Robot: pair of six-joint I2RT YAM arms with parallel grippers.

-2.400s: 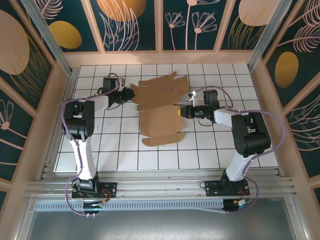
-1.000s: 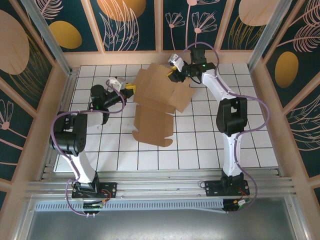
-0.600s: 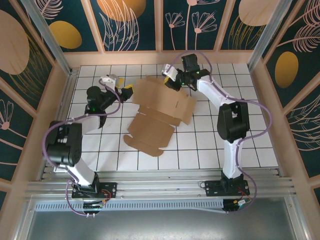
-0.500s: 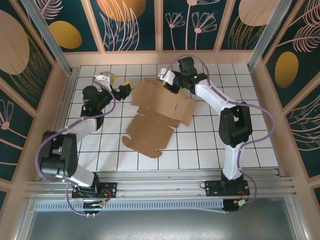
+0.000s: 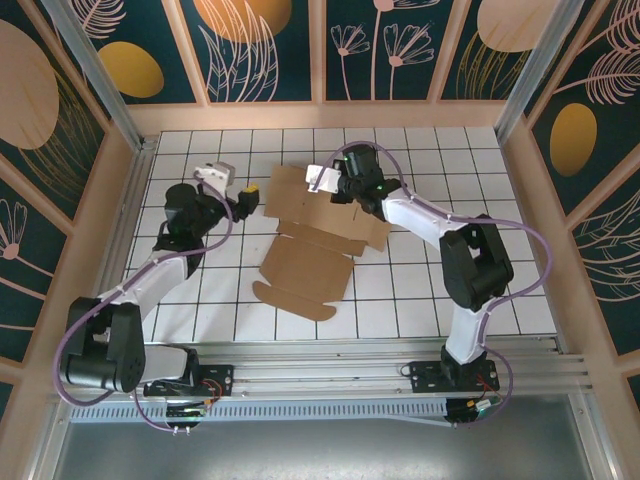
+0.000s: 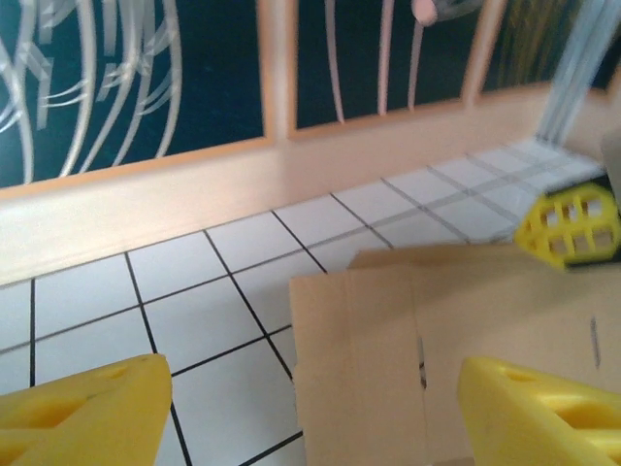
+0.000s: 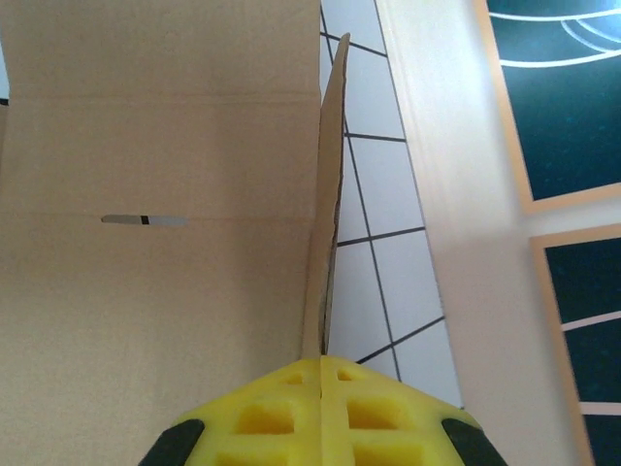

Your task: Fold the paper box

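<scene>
The paper box (image 5: 305, 262), a flat die-cut cardboard sheet, lies mid-counter (image 5: 400, 300). The right gripper (image 5: 335, 183) has its jaws clamped on a raised flap at the sheet's 12 o'clock edge. The left gripper (image 5: 248, 195) sits at the 10 o'clock corner, jaws apart.

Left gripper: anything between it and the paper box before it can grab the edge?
Nothing visible does. The left gripper has its jaws open facing the near edge of the paper box, with bare table tiles between them. The right gripper is shut on an upright flap, off to the far side.
</scene>
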